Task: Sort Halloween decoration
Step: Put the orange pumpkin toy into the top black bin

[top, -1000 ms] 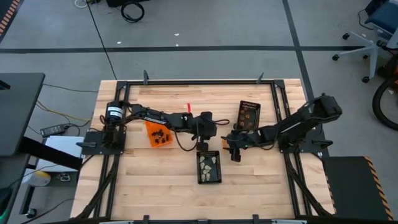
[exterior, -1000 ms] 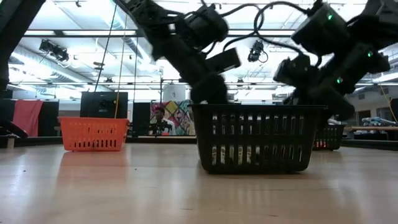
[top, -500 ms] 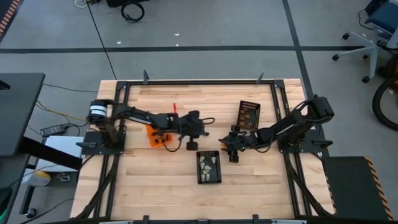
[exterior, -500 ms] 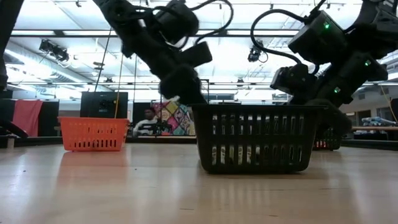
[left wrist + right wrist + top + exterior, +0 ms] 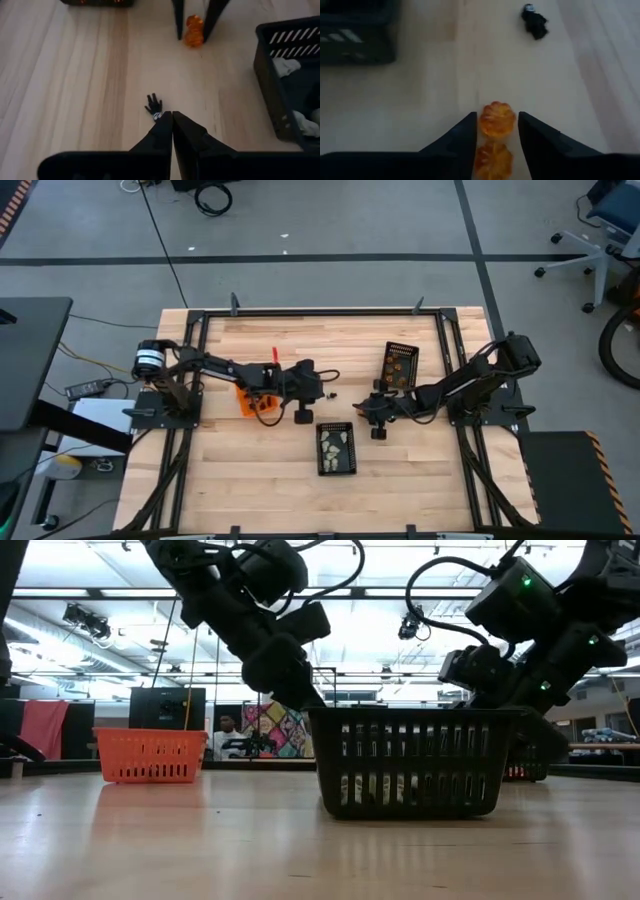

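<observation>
Landmark: the black mesh bin (image 5: 336,450) nearest the table's front edge, holding several pale grey-white pieces (image 5: 337,444); exact count not readable from above, at least three show in the left wrist view.

Bins counted: three. Two black mesh, one orange. The second black mesh bin (image 5: 399,364) sits beyond the landmark bin on the right arm's side and holds small orange pieces. The orange rectangular plastic bin (image 5: 253,397) sits beyond the landmark bin on the left arm's side, with dark pieces inside.

Loose pieces on the wooden table (image 5: 250,480): three seen. Two orange pumpkin-shaped pieces (image 5: 496,120) lie touching each other just beyond the landmark bin's far right corner. One small black spider-like piece (image 5: 154,105) lies beyond the bin's far left corner.

Right gripper (image 5: 496,126): fingers apart, one on each side of the pumpkin pair, not visibly pressing them.

Left gripper (image 5: 172,117): fingers closed together, tips meeting, just beside the black piece with nothing held between them. It hovers between the orange bin and the landmark bin.
</observation>
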You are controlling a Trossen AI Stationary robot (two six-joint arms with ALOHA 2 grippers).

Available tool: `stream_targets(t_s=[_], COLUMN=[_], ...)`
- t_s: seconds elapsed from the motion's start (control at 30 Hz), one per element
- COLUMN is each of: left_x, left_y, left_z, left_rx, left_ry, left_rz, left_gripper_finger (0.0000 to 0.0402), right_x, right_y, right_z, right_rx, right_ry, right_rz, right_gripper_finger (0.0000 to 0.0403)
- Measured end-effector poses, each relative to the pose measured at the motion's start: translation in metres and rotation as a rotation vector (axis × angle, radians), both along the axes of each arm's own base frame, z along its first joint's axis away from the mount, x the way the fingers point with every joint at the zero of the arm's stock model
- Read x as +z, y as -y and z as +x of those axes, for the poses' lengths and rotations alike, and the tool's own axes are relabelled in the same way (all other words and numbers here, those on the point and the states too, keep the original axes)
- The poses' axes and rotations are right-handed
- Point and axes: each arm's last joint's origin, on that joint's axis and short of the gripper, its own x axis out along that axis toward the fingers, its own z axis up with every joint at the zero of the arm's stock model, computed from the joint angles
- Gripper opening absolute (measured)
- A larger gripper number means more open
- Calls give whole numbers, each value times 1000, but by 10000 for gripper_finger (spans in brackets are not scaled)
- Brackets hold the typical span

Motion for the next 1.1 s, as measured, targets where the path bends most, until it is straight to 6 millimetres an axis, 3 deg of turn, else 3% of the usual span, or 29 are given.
stream_targets(t_s=[0.3,1.1], left_x=[0,0], left_y=[4,4], left_z=[1,1], left_rx=[-14,-12], left_ry=[9,9], left_rz=[-1,-1], left_gripper_finger=[16,16], right_x=[1,8], right_y=[5,5], right_z=[1,1], right_rx=[-27,-38], right_ry=[10,39], right_rz=[-12,-48], right_gripper_finger=[111,107])
